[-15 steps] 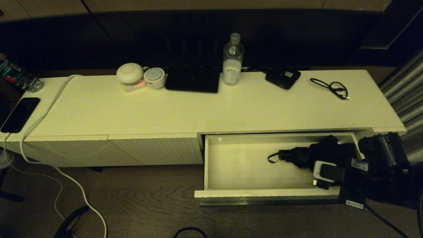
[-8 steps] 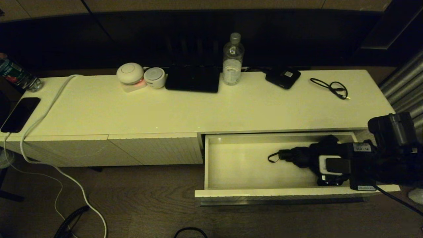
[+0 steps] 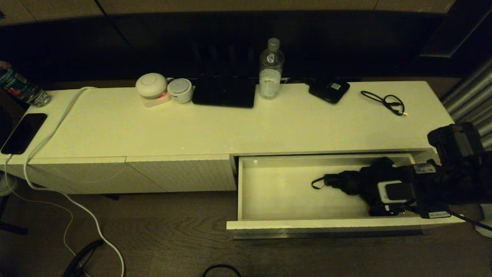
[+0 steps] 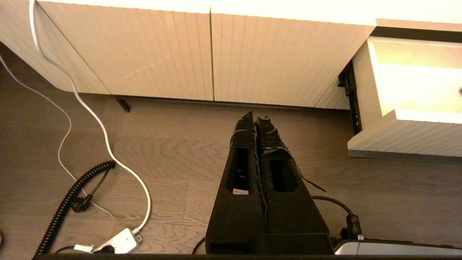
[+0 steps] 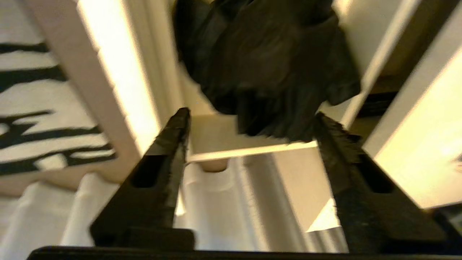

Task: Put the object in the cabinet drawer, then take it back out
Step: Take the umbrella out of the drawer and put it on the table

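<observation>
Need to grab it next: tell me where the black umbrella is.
The black umbrella lies in the open drawer, at its right end, beside the right gripper.

The right claw, spread wide, faces the black umbrella.

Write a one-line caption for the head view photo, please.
Right gripper reaches into the open cabinet drawer beside the black umbrella.
</observation>
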